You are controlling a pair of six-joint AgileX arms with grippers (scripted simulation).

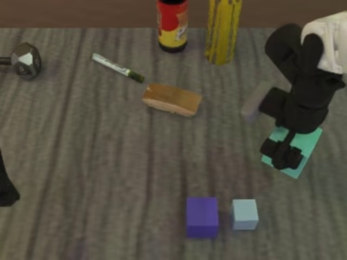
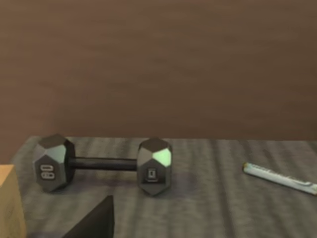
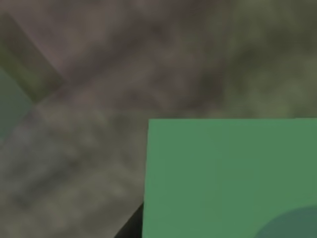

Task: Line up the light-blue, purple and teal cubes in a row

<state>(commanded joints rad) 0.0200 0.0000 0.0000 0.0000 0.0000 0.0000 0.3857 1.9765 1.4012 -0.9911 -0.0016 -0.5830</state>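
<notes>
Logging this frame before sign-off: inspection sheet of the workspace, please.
Surface: grey streaked table.
Job's things: purple cube and light-blue cube sit side by side near the front edge, a small gap between them; teal cube lies apart, farther back on the right, under the right gripper.
Clutter: dumbbell far left, marker, wooden brush, red-labelled bottle, yellow can.
Grippers: right gripper over the teal cube, fingers unclear; left arm parked at the left edge.
Cables: nothing seen.
Surroundings: brown wall behind the table.
</notes>
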